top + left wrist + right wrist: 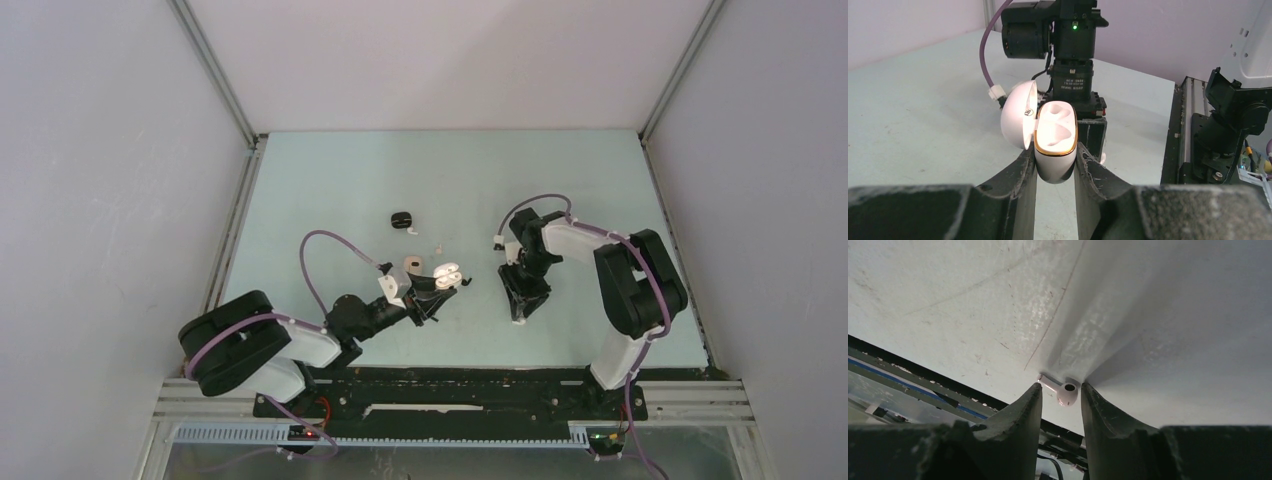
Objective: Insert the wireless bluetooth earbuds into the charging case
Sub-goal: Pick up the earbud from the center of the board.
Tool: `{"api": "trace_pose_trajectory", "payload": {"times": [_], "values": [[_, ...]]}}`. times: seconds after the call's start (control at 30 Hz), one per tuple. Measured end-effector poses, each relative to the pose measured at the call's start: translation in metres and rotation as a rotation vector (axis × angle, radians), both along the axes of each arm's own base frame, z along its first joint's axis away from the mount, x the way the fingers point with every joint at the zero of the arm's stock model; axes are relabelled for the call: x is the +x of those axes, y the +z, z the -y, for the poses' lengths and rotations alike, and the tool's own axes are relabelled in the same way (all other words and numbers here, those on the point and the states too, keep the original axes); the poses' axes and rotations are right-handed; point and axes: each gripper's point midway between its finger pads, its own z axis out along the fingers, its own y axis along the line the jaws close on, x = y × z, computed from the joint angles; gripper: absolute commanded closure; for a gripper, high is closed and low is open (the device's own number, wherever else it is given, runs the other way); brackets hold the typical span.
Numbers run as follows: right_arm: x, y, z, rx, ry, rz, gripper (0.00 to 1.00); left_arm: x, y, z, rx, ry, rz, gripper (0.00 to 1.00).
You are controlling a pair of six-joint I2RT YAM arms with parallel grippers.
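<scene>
- White charging case (1055, 131), lid open, sits clamped upright in the left gripper (1055, 162).
- Right gripper (1061, 390) brackets a white earbud (1066, 392) against the table (1148, 315); whether it actually pinches the bud cannot be told.
- Likely risk: an off-centre squeeze along the stem could flick the tiny bud away.

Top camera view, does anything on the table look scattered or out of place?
Yes: a white earbud lies loose beside the black case, another pale piece nearby, while the open white case in the left gripper has empty sockets.
</scene>
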Motion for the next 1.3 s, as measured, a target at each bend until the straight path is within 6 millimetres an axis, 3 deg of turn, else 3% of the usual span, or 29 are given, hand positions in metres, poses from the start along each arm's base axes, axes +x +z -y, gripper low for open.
{"api": "trace_pose_trajectory", "payload": {"times": [0.27, 0.9, 1.0, 1.13, 1.3], "values": [[-0.009, -0.004, -0.005, -0.044, 0.052, -0.02, 0.66, 0.0, 0.003, -0.001, -0.002, 0.002, 0.011, 1.0], [0.01, -0.007, 0.024, -0.219, 0.169, 0.096, 0.75, -0.001, 0.005, -0.002, -0.001, 0.001, 0.01, 1.0], [0.024, -0.004, 0.031, -0.218, 0.135, 0.119, 0.72, -0.001, 0.007, -0.002, -0.003, 0.001, 0.011, 1.0], [0.042, 0.002, 0.039, -0.199, 0.081, 0.147, 0.61, -0.002, 0.007, -0.002, -0.001, 0.001, 0.01, 1.0], [0.041, 0.004, 0.038, -0.186, 0.081, 0.142, 0.56, -0.002, 0.005, -0.002, 0.004, 0.001, 0.006, 0.99]]}}
